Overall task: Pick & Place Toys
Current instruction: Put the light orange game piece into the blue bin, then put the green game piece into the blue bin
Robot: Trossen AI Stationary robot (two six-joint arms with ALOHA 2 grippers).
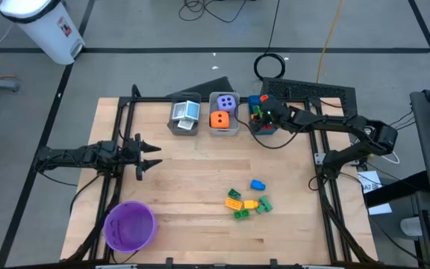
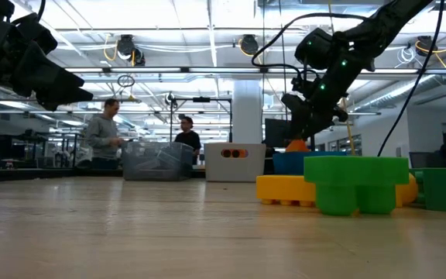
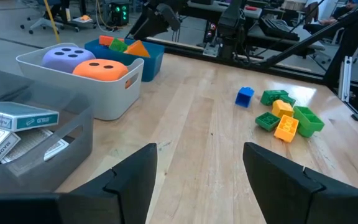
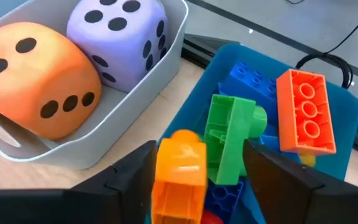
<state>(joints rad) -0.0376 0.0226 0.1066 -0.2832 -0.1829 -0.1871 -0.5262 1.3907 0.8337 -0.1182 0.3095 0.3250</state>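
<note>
At the far edge of the desk [image 1: 200, 179]: three bins stand in a row, grey, white and blue.
Right tool [image 4: 199, 163]: over the blue bin [image 4: 347, 118], its fingers spread with an orange brick [image 4: 180, 174] and a green brick [image 4: 232, 138] showing between them; whether the fingers touch either brick I cannot tell.
Blue bin contents: blue bricks [image 4: 250, 84] and an orange-red brick [image 4: 304, 112] standing on edge, beside the green and orange ones.
Left tool [image 1: 149, 155]: near the desk's left side, well apart from the bins, fingers apart and holding nothing.
White bin [image 1: 224, 128]: holds the purple die [image 1: 226, 102] and the orange die [image 1: 219, 119], touching each other. The dots look dark in the wrist views.
Grey bin [image 1: 172, 119]: holds the cards [image 1: 187, 110], white-and-teal, with a boxed pack [image 3: 18, 117] lying on top.
Loose bricks [image 1: 246, 203]: a small cluster on the desk's right half, green, yellow and orange pieces touching, with one blue brick [image 1: 257, 184] just beside them.
Purple bowl [image 1: 129, 226]: at the near left corner of the desk.
Background: two people [image 2: 103, 133] stand in the room beyond the desk.
</note>
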